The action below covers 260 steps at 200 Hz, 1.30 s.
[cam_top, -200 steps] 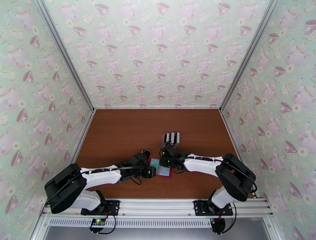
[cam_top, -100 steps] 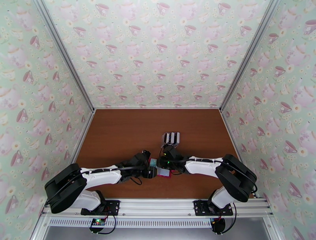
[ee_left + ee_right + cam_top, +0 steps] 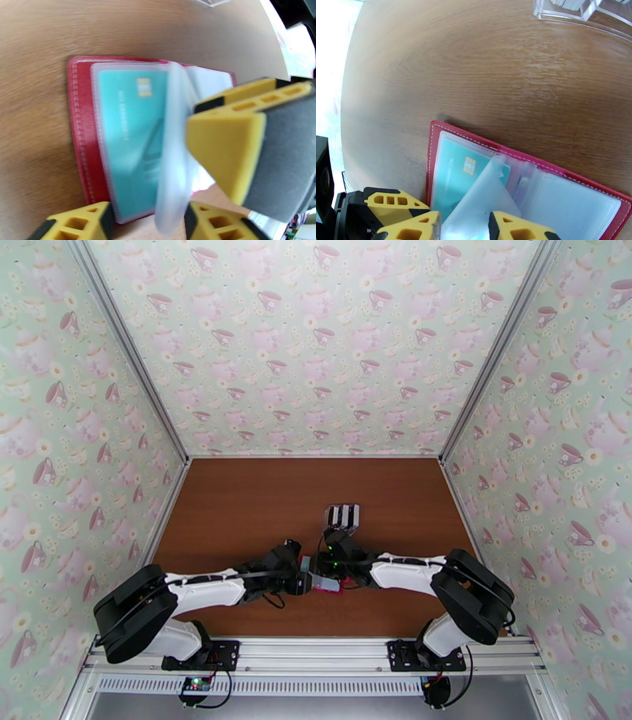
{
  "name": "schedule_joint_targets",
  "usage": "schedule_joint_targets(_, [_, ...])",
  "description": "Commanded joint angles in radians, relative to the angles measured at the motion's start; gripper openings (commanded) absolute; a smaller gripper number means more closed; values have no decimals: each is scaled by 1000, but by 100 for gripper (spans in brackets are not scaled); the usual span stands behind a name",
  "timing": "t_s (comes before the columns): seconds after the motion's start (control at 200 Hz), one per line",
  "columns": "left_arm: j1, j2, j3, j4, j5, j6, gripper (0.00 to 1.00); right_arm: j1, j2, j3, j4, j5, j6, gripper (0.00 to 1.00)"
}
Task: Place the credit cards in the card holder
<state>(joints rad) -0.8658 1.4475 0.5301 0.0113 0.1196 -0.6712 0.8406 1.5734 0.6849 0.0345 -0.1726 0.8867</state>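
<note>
Centrally on the table [image 3: 237, 508], the card holder [image 3: 433, 136] lies open, a teal card [image 3: 130, 130] pocketed in the page nearer the left arm. Left gripper [image 3: 147, 219] and right gripper [image 3: 462, 221] both have fingers apart, each straddling a raised clear sleeve [image 3: 482, 197].

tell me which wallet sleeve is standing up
The middle clear sleeve, curling upward at the spine; the sleeve over the teal card and the right-hand one lie flat.

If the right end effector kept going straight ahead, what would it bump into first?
Probably the clear sleeve standing up from the open card holder, just ahead of the right end effector; depth is unclear.
</note>
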Motion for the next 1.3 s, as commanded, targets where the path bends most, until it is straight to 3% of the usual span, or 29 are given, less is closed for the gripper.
schedule_joint_targets(0.0, [-2,40,-18,-114,-41,5,40,7,-42,12,-29,1,-7,40])
schedule_joint_targets(0.235, [-2,28,-12,-109,-39,-1,29,4,-132,45,-143,70,-53,42])
schedule_joint_targets(0.431, [-4,19,3,-122,-42,-5,28,-2,-156,45,-182,97,-73,43])
schedule_joint_targets(0.616, [-10,-14,28,-158,-54,6,42,-3,-132,41,-160,86,-78,43])
schedule_joint_targets(0.982, [-21,-68,89,-206,-63,30,48,-6,-112,55,-162,92,-98,43])
schedule_joint_targets(1.297, [-24,-93,155,-254,-104,55,50,-31,-160,123,-300,174,-160,44])
